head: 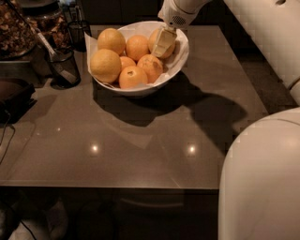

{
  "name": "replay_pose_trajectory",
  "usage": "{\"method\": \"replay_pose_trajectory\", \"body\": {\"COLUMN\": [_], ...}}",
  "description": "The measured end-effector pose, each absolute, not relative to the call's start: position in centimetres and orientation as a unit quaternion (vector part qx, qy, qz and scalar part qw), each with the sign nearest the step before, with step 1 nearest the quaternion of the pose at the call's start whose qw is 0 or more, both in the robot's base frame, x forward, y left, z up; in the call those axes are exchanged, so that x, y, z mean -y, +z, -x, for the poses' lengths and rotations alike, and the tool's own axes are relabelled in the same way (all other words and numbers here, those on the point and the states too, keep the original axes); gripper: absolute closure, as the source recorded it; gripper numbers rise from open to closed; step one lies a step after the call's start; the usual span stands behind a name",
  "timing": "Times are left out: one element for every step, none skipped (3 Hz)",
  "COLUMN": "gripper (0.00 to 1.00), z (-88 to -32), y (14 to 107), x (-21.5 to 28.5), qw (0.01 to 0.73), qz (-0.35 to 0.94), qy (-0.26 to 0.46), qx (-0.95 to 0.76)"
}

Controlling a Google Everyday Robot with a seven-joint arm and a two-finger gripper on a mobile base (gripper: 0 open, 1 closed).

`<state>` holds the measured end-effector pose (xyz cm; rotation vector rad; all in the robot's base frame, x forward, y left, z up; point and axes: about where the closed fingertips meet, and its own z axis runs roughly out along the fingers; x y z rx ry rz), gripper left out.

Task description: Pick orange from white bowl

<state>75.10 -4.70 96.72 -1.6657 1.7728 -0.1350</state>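
1. The gripper (164,42) hung inside the bowl (183,52) at its back right, held part open over the orange (153,40).
2. Whether it was closed on the orange or only resting on it could not be told; its pale tip covered the middle of the fruit.
3. Only the left edge of the orange and a sliver on its right showed; the rest was hidden behind the gripper.
4. The arm (180,11) rose from the gripper to the top edge, where it was cut off.
5. Six other fruits filled the rest of the bowl: two large pale ones (111,40) at the left, and four smaller, deeper-orange ones (132,77) packed touching in the middle and front.
6. The bottoms of the fruits were hidden by the near wall of the bowl.
7. The bowl sat near the back of the table (140,140) and cast a dark shadow to its front and right.
8. Just left of the bowl stood a mesh cup (65,70) with a utensil leaning in it.
9. Behind the cup, a jar (14,33) of brown bits was cut off by the top left corner.
10. A dark object (14,96) at the left edge was too dim to make out.
11. The white robot body (262,178) blocked the table's front right corner.
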Motion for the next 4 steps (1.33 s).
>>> {"method": "replay_pose_trajectory", "body": {"gripper": [0.30, 0.29, 0.27, 0.38], "z": [-75.6, -75.9, -75.9, -76.1], "y": [96.2, 95.2, 94.7, 94.5], "x": [4.5, 4.3, 4.8, 5.2], "qw": [0.340, 0.328, 0.323, 0.321], "qz": [0.647, 0.653, 0.653, 0.651], "qy": [-0.050, -0.039, -0.036, -0.035], "qx": [-0.681, -0.681, -0.684, -0.687]}}
